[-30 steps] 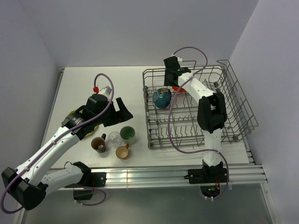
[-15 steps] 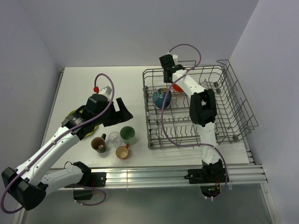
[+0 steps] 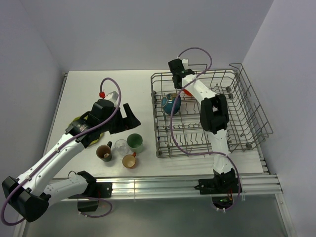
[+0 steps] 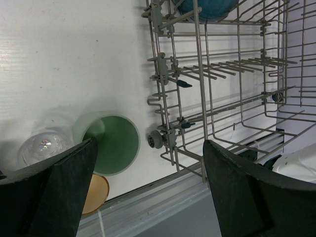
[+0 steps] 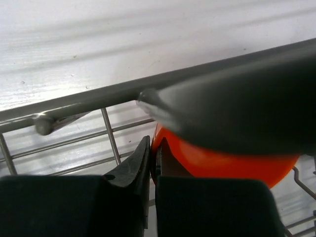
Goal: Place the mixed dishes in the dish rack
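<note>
One snag looms: the right pincer (image 5: 152,148), closed on the rim of the orange-red bowl (image 5: 222,159), could catch a dish rack (image 3: 248,101) wire and tip it; the left pincer (image 4: 148,144) gapes.

The top view is bright and even, with soft light from above. The white surface (image 3: 98,89) has only faint, soft shadows. In the left wrist view the clear glass (image 4: 42,145) has a tiny sparkle. The dark fingers (image 4: 49,192) of the left gripper (image 4: 149,143) look a bit soft up close. In the right wrist view the dish rack (image 5: 89,101) wire and the orange-red bowl (image 5: 222,163) are partly blurry, and the surface behind them glows pale.
</note>
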You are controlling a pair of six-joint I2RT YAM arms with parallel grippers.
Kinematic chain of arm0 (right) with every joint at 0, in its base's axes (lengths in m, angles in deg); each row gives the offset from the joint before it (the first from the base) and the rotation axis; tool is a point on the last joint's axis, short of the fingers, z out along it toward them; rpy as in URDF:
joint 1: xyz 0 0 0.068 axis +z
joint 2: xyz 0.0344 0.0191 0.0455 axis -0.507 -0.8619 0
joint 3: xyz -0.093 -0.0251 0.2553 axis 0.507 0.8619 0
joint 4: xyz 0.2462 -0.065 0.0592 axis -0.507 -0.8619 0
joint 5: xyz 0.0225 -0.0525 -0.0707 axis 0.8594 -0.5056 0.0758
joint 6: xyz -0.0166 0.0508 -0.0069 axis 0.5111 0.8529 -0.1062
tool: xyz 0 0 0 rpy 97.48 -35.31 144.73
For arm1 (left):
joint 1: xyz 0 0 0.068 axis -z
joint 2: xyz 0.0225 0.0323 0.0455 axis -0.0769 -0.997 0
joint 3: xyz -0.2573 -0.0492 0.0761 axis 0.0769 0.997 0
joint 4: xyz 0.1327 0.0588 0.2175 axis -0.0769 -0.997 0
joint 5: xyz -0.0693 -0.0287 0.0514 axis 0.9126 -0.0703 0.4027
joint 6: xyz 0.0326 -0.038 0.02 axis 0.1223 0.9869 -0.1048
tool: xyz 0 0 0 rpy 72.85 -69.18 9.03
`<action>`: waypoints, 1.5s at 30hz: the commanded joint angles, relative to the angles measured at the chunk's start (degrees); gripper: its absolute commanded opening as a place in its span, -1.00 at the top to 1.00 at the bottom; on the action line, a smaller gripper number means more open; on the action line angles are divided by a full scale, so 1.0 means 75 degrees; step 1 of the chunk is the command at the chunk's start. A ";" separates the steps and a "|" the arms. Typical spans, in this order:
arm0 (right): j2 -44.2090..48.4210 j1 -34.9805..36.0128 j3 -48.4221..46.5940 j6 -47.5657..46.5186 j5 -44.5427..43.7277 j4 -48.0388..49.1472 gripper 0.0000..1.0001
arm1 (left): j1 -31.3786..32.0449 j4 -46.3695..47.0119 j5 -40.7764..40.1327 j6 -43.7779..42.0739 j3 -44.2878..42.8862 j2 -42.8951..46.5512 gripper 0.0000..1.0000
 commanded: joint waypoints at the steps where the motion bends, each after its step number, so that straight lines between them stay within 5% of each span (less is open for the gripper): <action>1: 0.0273 0.0034 0.0263 -0.0041 -0.0369 0.0449 1.00 | 0.0000 0.0231 0.0117 -0.0115 0.0055 0.0051 -0.88; 12: 0.3377 -0.0013 0.2899 0.0123 0.1058 0.1819 1.00 | 0.0000 0.0078 0.0071 -0.0022 0.0019 0.0238 -0.87; 20: 0.5019 -0.1101 0.3976 0.0896 0.5069 0.2370 1.00 | 0.0000 0.0090 0.0024 0.0095 0.0090 0.0344 -0.87; 30: 0.5150 -0.2708 0.5618 0.2607 1.0732 0.4219 1.00 | 0.0000 0.0301 0.0176 0.0166 0.0101 0.0192 -0.86; 35: 0.5032 -0.2976 0.6098 0.2923 1.1606 0.4666 1.00 | 0.0000 0.0371 0.0211 0.0154 0.0101 0.0121 -0.86; 45: 0.4868 -0.3621 0.7224 0.5393 1.2568 0.7747 1.00 | 0.0000 0.0231 0.0153 0.0131 0.0078 0.0250 -0.86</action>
